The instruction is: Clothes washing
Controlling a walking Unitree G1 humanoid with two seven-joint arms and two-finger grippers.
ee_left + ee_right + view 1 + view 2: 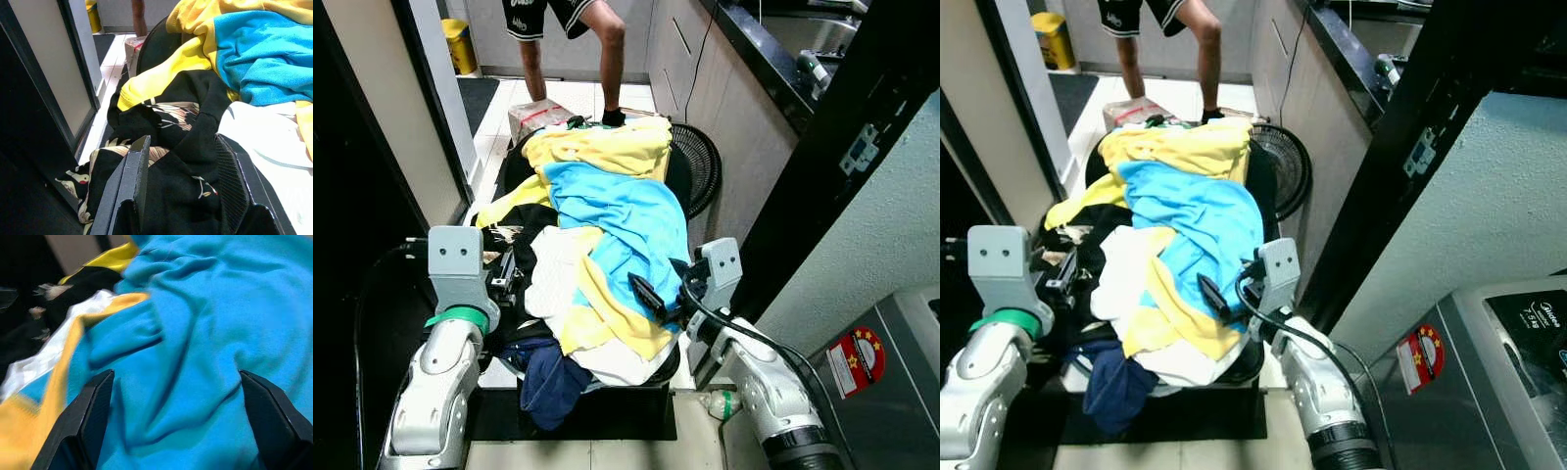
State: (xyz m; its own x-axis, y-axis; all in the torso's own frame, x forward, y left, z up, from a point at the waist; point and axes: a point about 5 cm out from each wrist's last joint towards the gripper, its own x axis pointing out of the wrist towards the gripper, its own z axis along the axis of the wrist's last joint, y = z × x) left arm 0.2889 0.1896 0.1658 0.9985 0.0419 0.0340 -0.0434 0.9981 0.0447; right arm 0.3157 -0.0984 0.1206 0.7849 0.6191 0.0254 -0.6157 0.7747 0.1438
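A heap of clothes fills a black basket (676,177) on the floor in front of me. A blue towel (622,217) and yellow garments (607,147) lie on top, with a white piece (553,274), a black patterned garment (171,161) and a navy one (548,377) below. My left gripper (505,271) is at the heap's left side, open, its fingers (132,171) straddling the black patterned garment. At the right side my right gripper (653,294) is open too, with its fingers (93,406) pressed against the blue towel (195,342).
A person's legs (570,49) stand behind the basket beside a small box (536,115). A black floor fan (707,166) leans by the cabinets on the right. A washing machine (901,392) with a red sticker is at the lower right. A door frame (431,108) borders the left.
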